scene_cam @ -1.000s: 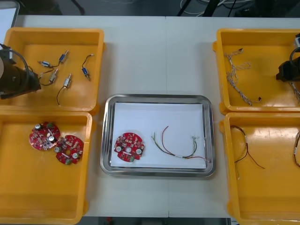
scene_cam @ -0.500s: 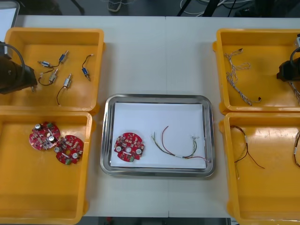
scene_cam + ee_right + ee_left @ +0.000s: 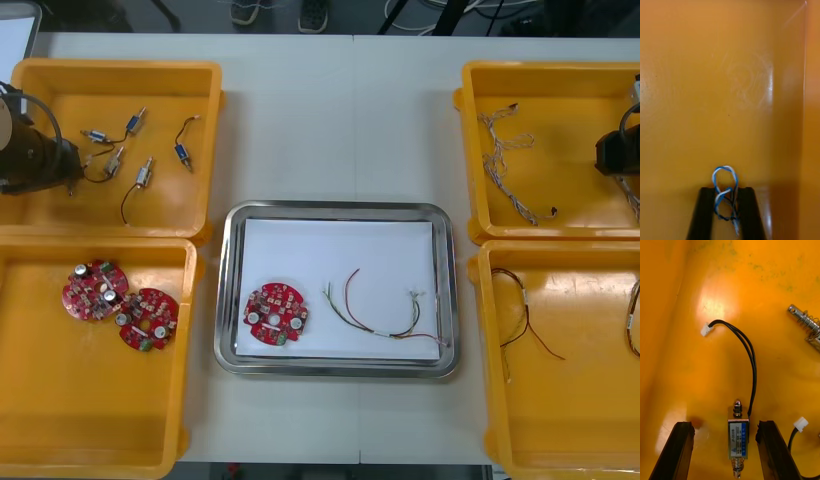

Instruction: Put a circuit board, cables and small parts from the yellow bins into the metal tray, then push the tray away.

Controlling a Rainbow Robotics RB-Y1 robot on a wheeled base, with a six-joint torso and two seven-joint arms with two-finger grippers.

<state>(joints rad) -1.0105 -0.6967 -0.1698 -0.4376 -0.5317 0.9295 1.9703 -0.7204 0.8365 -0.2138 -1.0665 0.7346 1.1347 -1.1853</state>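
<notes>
My left gripper point(image 3: 725, 450) stands open in the far left yellow bin point(image 3: 120, 68), its fingers on either side of a small metal part point(image 3: 738, 435) with a black cable. In the front view the left gripper point(image 3: 62, 175) is at that bin's left side, near several small metal parts point(image 3: 130, 150). My right gripper point(image 3: 728, 213) is closing on a twisted blue and white cable point(image 3: 724, 183) on the floor of the far right bin point(image 3: 560, 72); in the front view the right gripper point(image 3: 622, 160) sits at the right edge. The metal tray point(image 3: 336, 208) holds a red circuit board point(image 3: 275, 315) and a red and yellow cable point(image 3: 385, 312).
Two more circuit boards point(image 3: 120, 305) lie in the near left bin point(image 3: 100, 420). More twisted cables point(image 3: 510, 165) lie in the far right bin. The near right bin point(image 3: 560, 420) holds a dark cable point(image 3: 525, 320). Bare table lies beyond the tray.
My left arm has drawn back toward the left edge of the far left bin. The right arm has hardly moved.
</notes>
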